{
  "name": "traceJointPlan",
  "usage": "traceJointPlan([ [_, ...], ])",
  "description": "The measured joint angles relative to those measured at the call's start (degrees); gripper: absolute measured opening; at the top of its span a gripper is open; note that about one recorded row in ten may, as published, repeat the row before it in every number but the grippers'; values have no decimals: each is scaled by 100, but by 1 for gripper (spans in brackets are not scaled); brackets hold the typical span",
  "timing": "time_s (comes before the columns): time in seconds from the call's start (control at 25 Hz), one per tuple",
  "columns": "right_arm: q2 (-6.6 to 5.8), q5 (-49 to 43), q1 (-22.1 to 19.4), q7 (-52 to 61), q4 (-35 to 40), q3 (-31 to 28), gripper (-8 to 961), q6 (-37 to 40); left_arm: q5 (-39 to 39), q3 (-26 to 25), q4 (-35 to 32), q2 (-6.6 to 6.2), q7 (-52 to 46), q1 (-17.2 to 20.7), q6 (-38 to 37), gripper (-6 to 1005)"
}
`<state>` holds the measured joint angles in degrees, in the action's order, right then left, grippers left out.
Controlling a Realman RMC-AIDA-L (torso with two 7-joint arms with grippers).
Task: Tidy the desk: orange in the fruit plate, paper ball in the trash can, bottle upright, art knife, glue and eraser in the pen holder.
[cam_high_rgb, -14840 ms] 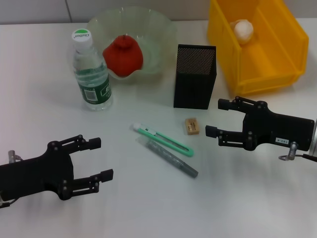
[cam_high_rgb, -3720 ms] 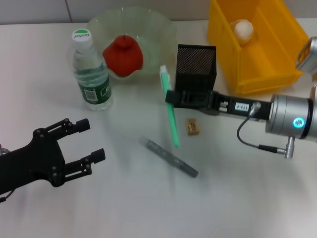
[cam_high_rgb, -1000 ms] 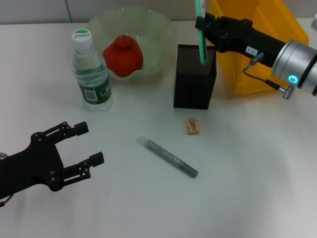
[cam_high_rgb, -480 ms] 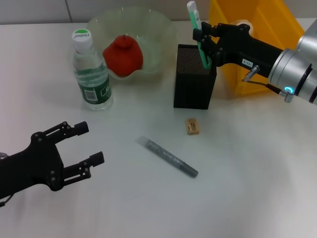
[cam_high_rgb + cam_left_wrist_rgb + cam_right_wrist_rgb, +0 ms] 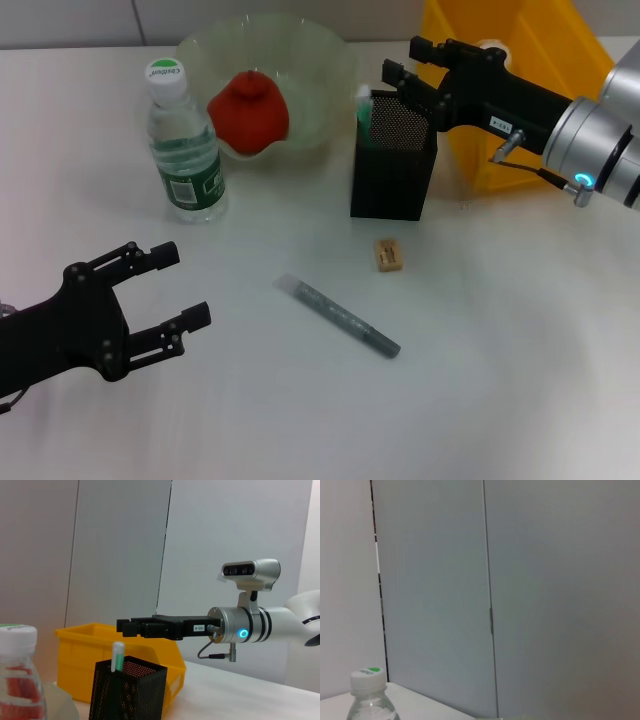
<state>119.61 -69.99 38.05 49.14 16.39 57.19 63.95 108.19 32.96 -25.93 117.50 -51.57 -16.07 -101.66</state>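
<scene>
One item has just gone in: the green art knife [image 5: 364, 103] now stands in the black pen holder [image 5: 392, 160], released by the barely open right gripper [image 5: 400, 66] above. Glue stick [image 5: 338, 316] and eraser [image 5: 387, 254] remain on the worktop [image 5: 500, 350]; the left gripper [image 5: 172, 286] waits open, near left.

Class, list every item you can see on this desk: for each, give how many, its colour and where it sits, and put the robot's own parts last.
Clear plastic water bottle: one, white cap, upright, far left.
Translucent glass fruit plate: one, pale green, back centre.
Orange-red fruit: one, in the fruit plate.
Black mesh pen holder: one, centre.
Green art knife: one, standing in the pen holder, tip showing.
Tan eraser: one, on the desk in front of the pen holder.
Grey glue stick: one, lying on the desk, centre front.
Yellow plastic bin: one, back right.
Left gripper: black, open, front left.
Right gripper: black, barely open, over the pen holder.
</scene>
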Motion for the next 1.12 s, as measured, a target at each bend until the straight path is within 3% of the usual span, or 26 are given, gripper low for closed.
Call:
traceJointPlan([
  [0.12, 1, 0, -12, 7, 11, 1, 368, 11, 0, 0, 0, -10, -7, -7, 0, 783],
  [0.24, 1, 1, -25, 41, 30, -1, 602, 12, 0, -4, 0, -15, -14, -9, -6, 783],
  [0.64, 1, 3, -26, 202, 49, -41, 725, 40, 0, -9, 0, -17, -9, 7, -24, 783],
  [1.12, -33, -10, -120, 410, 97, -25, 723, 510, 0, -9, 0, -17, 27, 34, -90, 783],
])
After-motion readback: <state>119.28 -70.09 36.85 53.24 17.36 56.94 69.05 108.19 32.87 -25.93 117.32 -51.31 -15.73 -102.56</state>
